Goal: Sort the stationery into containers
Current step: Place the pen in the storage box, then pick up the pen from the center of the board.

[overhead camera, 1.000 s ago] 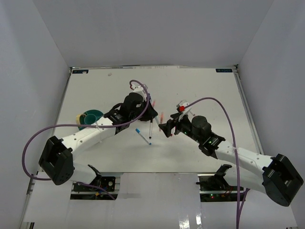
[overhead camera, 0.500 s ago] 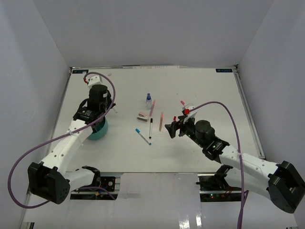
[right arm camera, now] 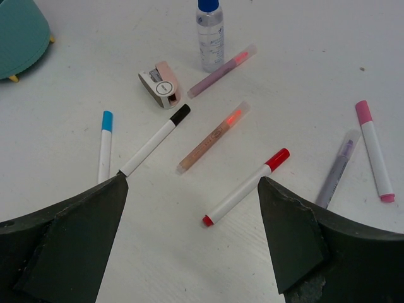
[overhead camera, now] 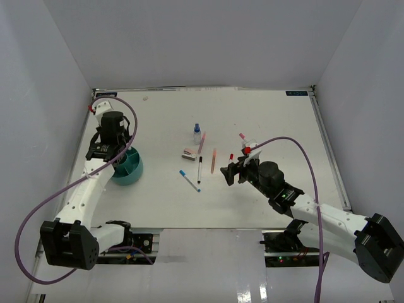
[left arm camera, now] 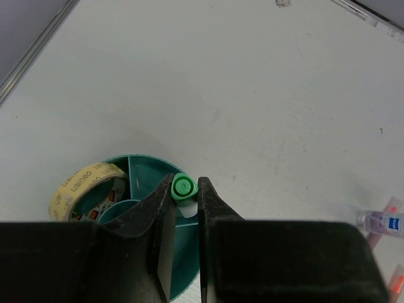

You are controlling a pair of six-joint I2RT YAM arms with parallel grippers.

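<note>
– What's in the container?

– The teal cup (left arm camera: 140, 169) is split by dividers. A yellow tape roll (left arm camera: 81, 183) leans in its left compartment. The left hand (left arm camera: 185, 189) is clamped on a green-capped marker (left arm camera: 182, 187), seen end-on right over the cup. Whether its tip touches the inside, I can't tell.

– And the other hand?

– The right hand (right arm camera: 190, 182) hangs with its jaws spread wide and empty, above the loose pens.

– What lies there?

– On the white counter (overhead camera: 271, 126): a blue-capped bottle (right arm camera: 209, 31), a pink-white block (right arm camera: 160, 84), a black-capped pen (right arm camera: 151, 146) beside a blue-capped pen (right arm camera: 105, 145), and a red-capped pen (right arm camera: 245, 187). Off to the right, a pink marker (right arm camera: 374, 151) lies next to a grey pen (right arm camera: 334, 170). Pale grey walls (overhead camera: 208, 44) close in the counter on three sides.

– Any change?

– A second ago the left arm reached over the pens in the middle of the counter. Now it has swung to the cup at the left side.
</note>
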